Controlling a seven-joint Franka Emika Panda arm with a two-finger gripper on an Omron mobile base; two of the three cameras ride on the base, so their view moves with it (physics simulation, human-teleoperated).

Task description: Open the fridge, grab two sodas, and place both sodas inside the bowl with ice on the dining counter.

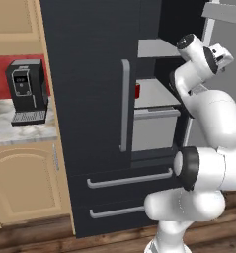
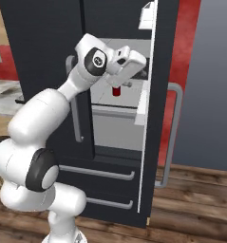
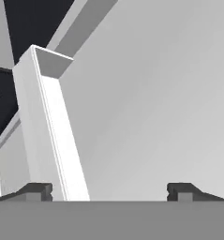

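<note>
1. While the right door of the tall black double-door fridge (image 1: 90, 99) stands swung open, its left door is shut, so the opening step looks done.
2. Inside, a small red can-like soda (image 2: 116, 91) sits on a pale grey shelf (image 1: 156, 96), also seen as a red sliver beside the shut door's long grey bar handle (image 1: 125, 106).
3. The white arm's two-finger gripper (image 3: 108, 191) is in front of the open door's inner side with its dark fingertips (image 3: 36, 191) spread wide and nothing between them, facing a white door bin (image 3: 48, 126).
4. Judging by this, neither soda is grabbed yet; both pickups and the placing remain.
</note>
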